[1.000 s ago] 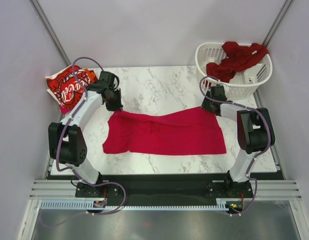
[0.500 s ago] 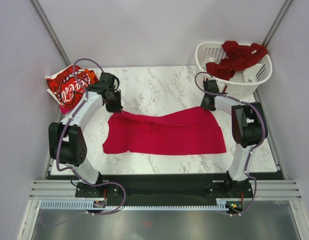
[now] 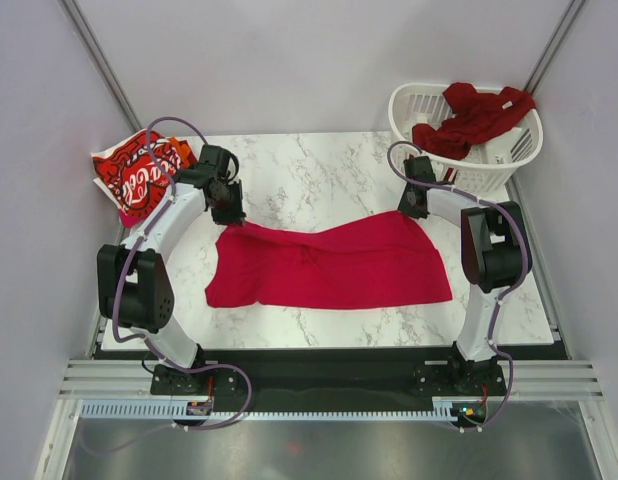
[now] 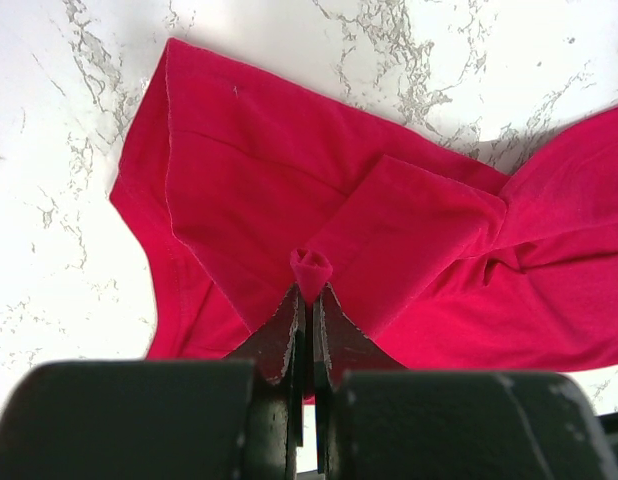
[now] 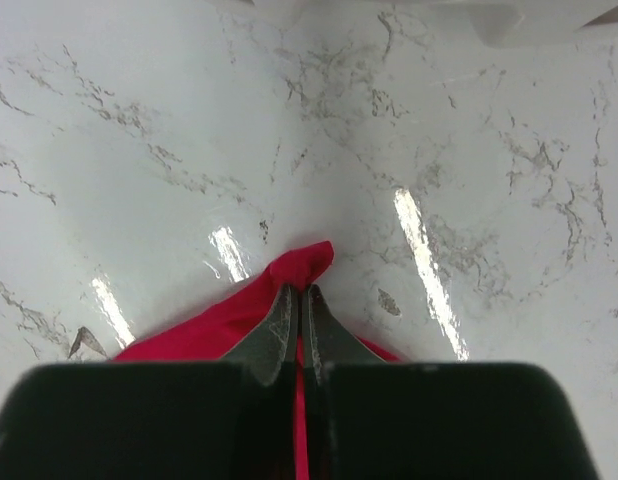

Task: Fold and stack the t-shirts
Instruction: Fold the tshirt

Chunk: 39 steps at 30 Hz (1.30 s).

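The plain bright red cloth t-shirt [image 3: 329, 265] lies spread wide across the middle of the white marble-patterned table [image 3: 319, 165], its long side running from left to right. Its near edge is fairly straight, while its far edge dips towards the middle and rises at both far corners. In the left wrist view the shirt [image 4: 389, 230] shows a hemmed edge on one side and a flap folded over onto itself, with creases gathering where the cloth bunches.

At the shirt's far left corner the left gripper [image 3: 229, 215] has its jaws closed tight on the fabric. The left wrist view shows this gripper [image 4: 310, 290] with a small rolled nub of red cloth poking out between the tips. At the shirt's far right corner the right gripper [image 3: 414, 205] does the same. In the right wrist view this gripper [image 5: 297, 295] has its jaws pressed almost together on a pointed tip of the shirt [image 5: 239, 315], with glossy bare table beyond it.

Beyond the shirt's far left corner, at the table's edge, sits a crumpled red t-shirt with white Coca-Cola script [image 3: 139, 172], well apart from the spread shirt. Beyond the shirt's far right corner stands a white plastic slatted laundry basket [image 3: 509, 150], just past the right gripper. A dark red t-shirt [image 3: 474, 118] is heaped in the basket and drapes over its far rim.
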{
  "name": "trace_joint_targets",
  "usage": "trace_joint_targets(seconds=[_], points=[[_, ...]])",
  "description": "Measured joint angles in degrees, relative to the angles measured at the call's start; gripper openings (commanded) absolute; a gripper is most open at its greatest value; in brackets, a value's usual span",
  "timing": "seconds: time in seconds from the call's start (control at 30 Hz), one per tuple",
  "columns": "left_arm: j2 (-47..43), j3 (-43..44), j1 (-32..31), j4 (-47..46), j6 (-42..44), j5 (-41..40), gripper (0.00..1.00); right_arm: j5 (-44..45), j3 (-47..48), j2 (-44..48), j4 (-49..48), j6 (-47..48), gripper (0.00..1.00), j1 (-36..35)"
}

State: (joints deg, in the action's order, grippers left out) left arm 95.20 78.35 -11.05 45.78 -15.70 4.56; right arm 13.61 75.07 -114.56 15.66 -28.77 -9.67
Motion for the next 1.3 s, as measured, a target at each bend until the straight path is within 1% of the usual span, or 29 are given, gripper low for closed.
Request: trace_joint_targets(seconds=[0.13, 0.3, 0.53, 0.7, 0.83, 0.9, 0.97, 1.13, 1.2, 1.3], points=[[0.00, 0.00, 0.00, 0.00, 0.02, 0.00, 0.02, 0.11, 0.00, 0.87, 2.49, 0.20, 0.00, -0.52], [-0.02, 0.13, 0.00, 0.00, 0.02, 0.00, 0.02, 1.40, -0.57, 2.69, 6.64, 2.82, 0.00, -1.29], [-1.22, 0.42, -0.02, 0.02, 0.02, 0.00, 0.02, 1.77, -7.34, 10.97, 4.07, 6.43, 0.00, -1.01], [-1.84, 1.84, -0.09, 0.00, 0.00, 0.00, 0.02, 1.92, -6.58, 13.60, 3.58, 8.44, 0.00, -0.83], [-1.79, 5.09, -0.24, 0.00, 0.00, 0.22, 0.02, 1.18, -4.63, 14.43, 3.48, 9.25, 0.00, -0.94], [-1.79, 6.91, -0.28, -0.13, 0.00, 0.37, 0.02, 0.33, -4.92, 16.50, 3.06, 9.25, 0.00, -1.11], [-1.79, 7.76, -0.31, -0.33, 0.00, 0.50, 0.02, -0.22, -6.56, 19.78, 2.71, 8.52, 0.00, -1.40], [-1.79, 7.96, -0.31, -0.39, -0.02, 1.36, 0.02, -1.99, -17.14, 31.50, 0.48, 5.81, 0.00, -1.64], [-1.79, 7.96, -0.31, -0.39, -0.02, 1.62, 0.02, -2.14, -18.88, 33.16, 0.83, 5.88, 0.00, -1.75], [-1.79, 7.96, -0.33, -0.39, 0.00, 1.62, 0.02, -1.55, -18.73, 33.09, 1.07, 6.67, 0.00, -1.75]])
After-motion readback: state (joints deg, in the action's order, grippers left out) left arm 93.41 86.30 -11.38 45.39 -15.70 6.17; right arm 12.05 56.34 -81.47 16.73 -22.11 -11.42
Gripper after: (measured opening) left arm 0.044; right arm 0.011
